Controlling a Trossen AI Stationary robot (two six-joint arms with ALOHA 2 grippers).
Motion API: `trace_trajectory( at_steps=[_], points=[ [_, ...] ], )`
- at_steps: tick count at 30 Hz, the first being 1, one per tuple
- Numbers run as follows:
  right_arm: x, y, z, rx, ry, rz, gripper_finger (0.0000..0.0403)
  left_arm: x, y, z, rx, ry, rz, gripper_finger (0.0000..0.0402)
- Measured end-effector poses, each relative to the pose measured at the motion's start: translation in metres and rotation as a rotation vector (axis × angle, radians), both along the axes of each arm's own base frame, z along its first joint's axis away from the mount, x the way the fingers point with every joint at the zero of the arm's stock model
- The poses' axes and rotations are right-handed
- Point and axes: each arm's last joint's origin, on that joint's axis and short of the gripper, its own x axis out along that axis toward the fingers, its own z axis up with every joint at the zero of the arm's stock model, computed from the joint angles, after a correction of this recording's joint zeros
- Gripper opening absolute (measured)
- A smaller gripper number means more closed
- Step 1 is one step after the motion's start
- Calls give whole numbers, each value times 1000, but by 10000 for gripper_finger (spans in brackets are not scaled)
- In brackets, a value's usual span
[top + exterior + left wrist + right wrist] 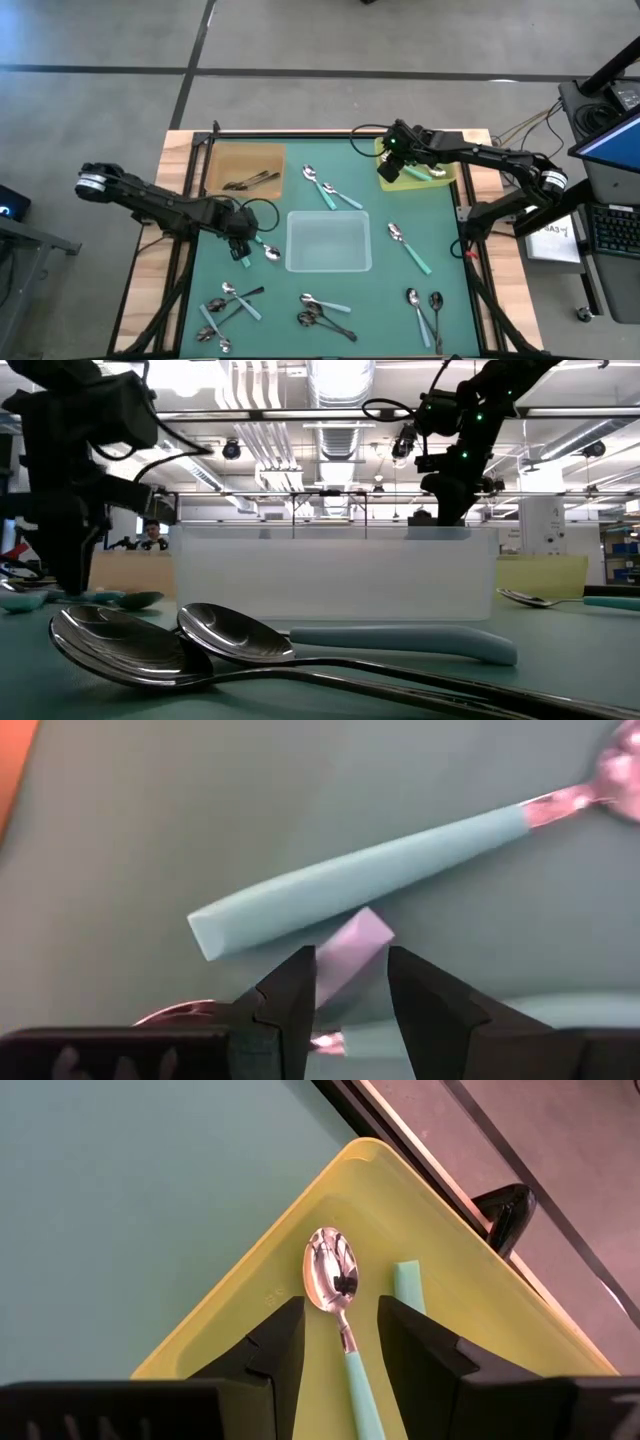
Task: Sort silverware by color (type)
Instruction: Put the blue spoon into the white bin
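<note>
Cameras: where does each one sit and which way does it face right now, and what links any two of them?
High view: overhead, looking straight down; both arms, left gripper, right gripper over the yellow-green tray.
Low view: table height, looking level past the clear tray into the room; arms hang from above.
Left wrist view: looks past its fingers at a teal-handled spoon on the mat.
Right wrist view: looks past its fingers at a spoon in the tray.
Shared: yellow-green tray, high and right wrist views.
</note>
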Motion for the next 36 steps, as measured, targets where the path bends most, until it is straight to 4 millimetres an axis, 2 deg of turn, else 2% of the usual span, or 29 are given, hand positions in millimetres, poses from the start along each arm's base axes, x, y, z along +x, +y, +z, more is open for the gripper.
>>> trace_trajectory(
  at_steps=[5,10,16,22,32,36],
  points=[
    [0,0,0,0,0,0,121,9,-2,-11,10,45,0,92],
    [0,0,0,0,0,0,121,15,-3,-15,5,89,-6,23],
    [0,0,0,0,0,0,121,21,-3,-5,17,84,-4,22],
    [0,0,0,0,0,0,121,43,-4,32,77,-16,-5,22],
    [0,0,0,0,0,0,121,105,-10,131,221,-398,-121,22],
    [0,0,0,0,0,0,121,135,-15,157,246,-576,-184,22]
  ],
)
